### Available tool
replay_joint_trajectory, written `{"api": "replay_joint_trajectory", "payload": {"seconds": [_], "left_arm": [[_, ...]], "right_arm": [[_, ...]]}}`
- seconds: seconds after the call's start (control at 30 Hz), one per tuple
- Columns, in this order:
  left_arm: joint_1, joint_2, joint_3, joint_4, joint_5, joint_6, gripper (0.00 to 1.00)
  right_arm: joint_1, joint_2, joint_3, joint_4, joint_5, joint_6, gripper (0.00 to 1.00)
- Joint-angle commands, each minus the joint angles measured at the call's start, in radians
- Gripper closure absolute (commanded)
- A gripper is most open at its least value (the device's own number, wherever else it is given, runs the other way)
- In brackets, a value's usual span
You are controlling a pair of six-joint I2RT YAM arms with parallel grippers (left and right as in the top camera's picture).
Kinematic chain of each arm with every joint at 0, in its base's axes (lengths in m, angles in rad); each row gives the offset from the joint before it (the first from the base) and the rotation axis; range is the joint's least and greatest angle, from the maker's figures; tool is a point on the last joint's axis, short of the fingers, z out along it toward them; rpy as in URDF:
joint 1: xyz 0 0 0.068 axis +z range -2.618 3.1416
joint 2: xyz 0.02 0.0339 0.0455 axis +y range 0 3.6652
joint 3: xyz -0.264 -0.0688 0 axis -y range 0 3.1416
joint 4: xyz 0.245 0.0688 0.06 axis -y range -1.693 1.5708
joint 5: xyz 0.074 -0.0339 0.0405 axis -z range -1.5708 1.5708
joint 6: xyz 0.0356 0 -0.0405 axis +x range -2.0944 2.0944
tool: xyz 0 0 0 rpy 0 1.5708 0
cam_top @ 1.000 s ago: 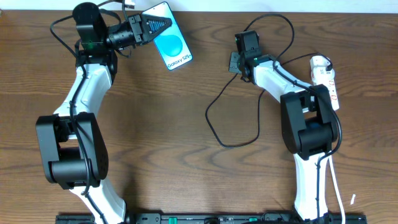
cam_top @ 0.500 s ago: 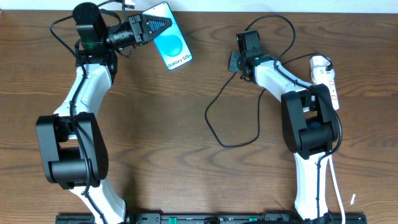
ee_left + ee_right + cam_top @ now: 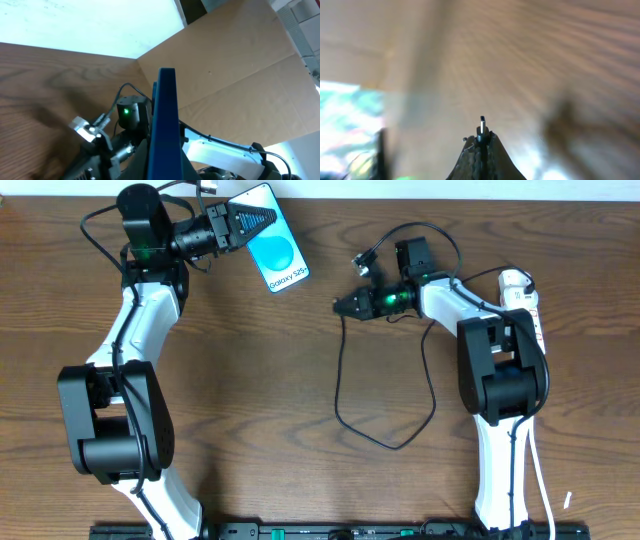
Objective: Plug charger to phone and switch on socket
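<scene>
The right fingers (image 3: pixel 470 157) are pinched shut on the charger (image 3: pixel 482 122), its plug tip jutting just past their tips. The left fingers (image 3: pixel 250 222) clamp the phone (image 3: pixel 278 255) by its edge.

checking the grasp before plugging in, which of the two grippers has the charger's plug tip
The right gripper: the plug tip of the black charger pokes out between its shut fingers. The left gripper is shut on the blue-screened phone instead.

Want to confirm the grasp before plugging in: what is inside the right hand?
The plug tip of the charger pokes out between the shut fingers of the right hand. How much plug sits within them is covered.
</scene>
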Motion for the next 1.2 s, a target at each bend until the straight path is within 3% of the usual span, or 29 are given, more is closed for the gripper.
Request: {"api": "replay_joint_trajectory", "payload": {"seconds": [0.0,0.23,0.87,1.17], "left_arm": [[0.001,-0.036,0.014,0.01,0.006,-0.004,0.93],[0.001,-0.036,0.014,0.01,0.005,-0.001,0.93],[0.001,-0.036,0.014,0.009,-0.037,0.0,0.93],[0.001,-0.036,0.014,0.008,-0.081,0.002,0.93]], "right_arm": [[-0.009,-0.001,-0.004,0.005,-0.305,-0.142,0.99],[-0.008,-0.001,-0.004,0.03,-0.518,-0.193,0.99],[0.038,-0.011,-0.004,0.047,-0.519,-0.145,0.99],[0.075,-0.105,-0.004,0.137,-0.519,-0.076,0.99]]}}
